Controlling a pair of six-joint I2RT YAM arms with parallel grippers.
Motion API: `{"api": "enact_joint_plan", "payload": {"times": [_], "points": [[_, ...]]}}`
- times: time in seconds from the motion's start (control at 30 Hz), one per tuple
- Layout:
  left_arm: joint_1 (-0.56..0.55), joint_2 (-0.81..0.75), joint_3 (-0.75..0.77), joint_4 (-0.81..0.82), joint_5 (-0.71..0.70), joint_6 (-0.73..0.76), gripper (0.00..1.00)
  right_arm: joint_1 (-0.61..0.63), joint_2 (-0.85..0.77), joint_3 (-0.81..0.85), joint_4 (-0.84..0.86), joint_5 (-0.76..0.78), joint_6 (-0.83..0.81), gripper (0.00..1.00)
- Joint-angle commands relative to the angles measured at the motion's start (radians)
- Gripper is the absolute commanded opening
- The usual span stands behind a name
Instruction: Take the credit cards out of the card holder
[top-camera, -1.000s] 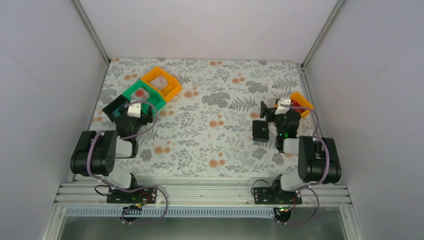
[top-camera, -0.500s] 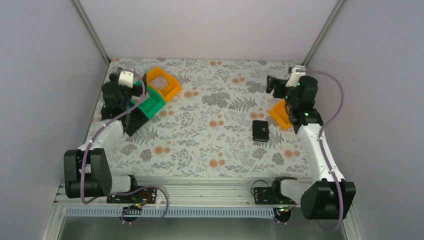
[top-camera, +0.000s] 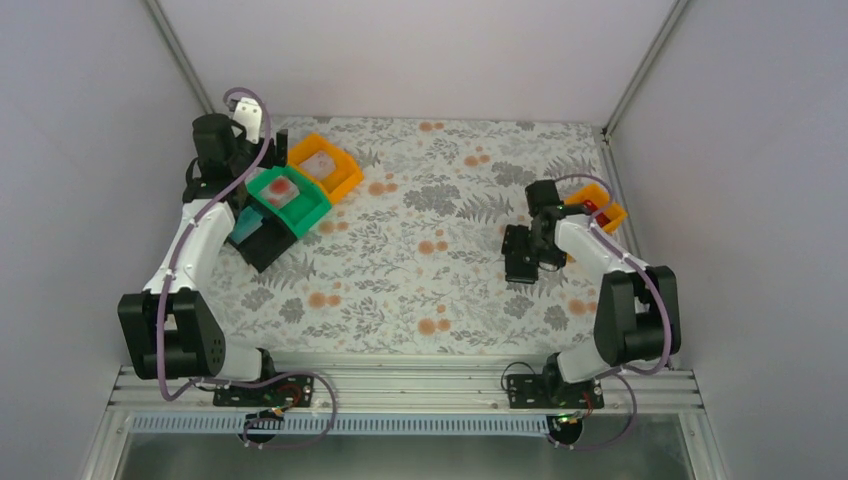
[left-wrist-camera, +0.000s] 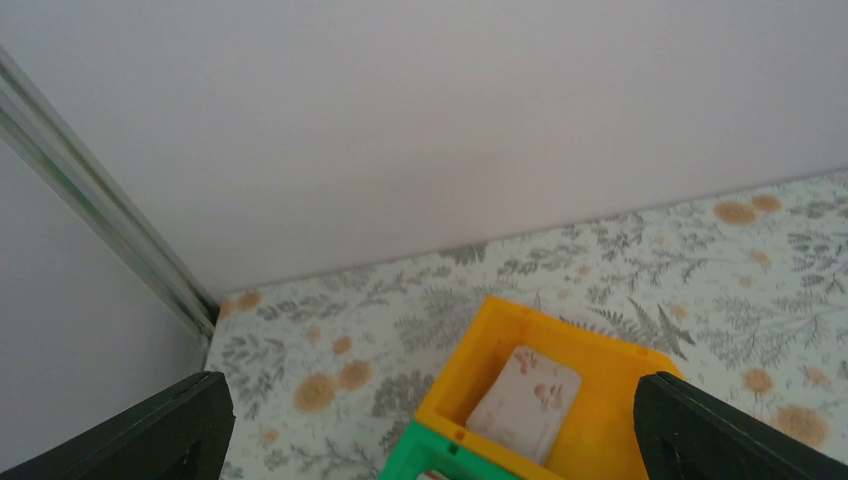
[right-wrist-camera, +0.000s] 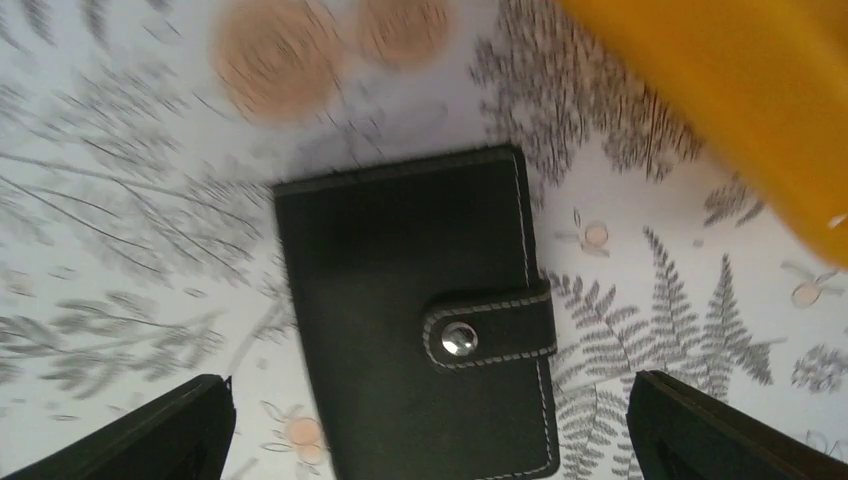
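Right gripper (right-wrist-camera: 430, 425) back down over the shut holder (right-wrist-camera: 400, 300)
Half a second ago that arm was stretched to the far right; now its fingers hang spread wide, empty, either side of the holder, which lies flat right of centre, tab (right-wrist-camera: 490, 330) snapped. The left gripper (left-wrist-camera: 430, 435), also spread and empty, has swung to the far-left corner above the orange tray (left-wrist-camera: 570, 328) with a pale card (left-wrist-camera: 525, 400) in it. I'd guess the snap must be undone first.

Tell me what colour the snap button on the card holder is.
Silver snap button on the black card holder; the right wrist view shows it best.
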Motion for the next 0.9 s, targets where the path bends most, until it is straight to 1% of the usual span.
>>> {"api": "enact_joint_plan", "payload": {"times": [0.0, 0.07, 0.17, 0.27, 0.37, 0.43, 0.53, 0.63, 0.73, 0.87], "points": [[0.004, 0.0, 0.015, -0.075, 0.004, -0.015, 1.0, 0.01, 0.035, -0.051, -0.052, -0.003, 0.026, 0.99], [0.003, -0.006, 0.008, -0.067, 0.021, -0.016, 1.0, 0.011, 0.05, -0.077, -0.031, -0.041, 0.016, 0.99], [0.004, 0.0, 0.01, -0.068, 0.024, -0.028, 1.0, 0.012, 0.122, -0.091, -0.023, -0.037, 0.016, 0.99], [0.003, 0.005, 0.011, -0.075, 0.026, -0.032, 1.0, 0.011, 0.172, -0.103, 0.013, -0.071, -0.004, 0.99], [0.004, 0.005, 0.01, -0.083, 0.031, -0.03, 1.0, 0.011, 0.211, -0.105, 0.024, -0.05, 0.006, 0.99], [0.003, 0.008, 0.016, -0.095, 0.04, -0.028, 1.0, 0.012, 0.217, -0.1, 0.022, -0.039, 0.012, 0.95], [0.001, 0.013, 0.03, -0.119, 0.057, -0.028, 1.0, 0.018, 0.22, -0.091, 0.012, -0.029, 0.014, 0.85], [0.002, 0.014, 0.045, -0.151, 0.079, -0.017, 1.0, 0.034, 0.216, -0.083, 0.009, -0.021, 0.016, 0.8], [0.002, 0.007, 0.059, -0.183, 0.097, -0.005, 1.0, 0.048, 0.218, -0.076, 0.008, -0.016, 0.017, 0.72], [0.002, -0.004, 0.061, -0.216, 0.154, 0.018, 1.0, 0.075, 0.218, -0.055, 0.002, -0.005, 0.019, 0.65]]}}
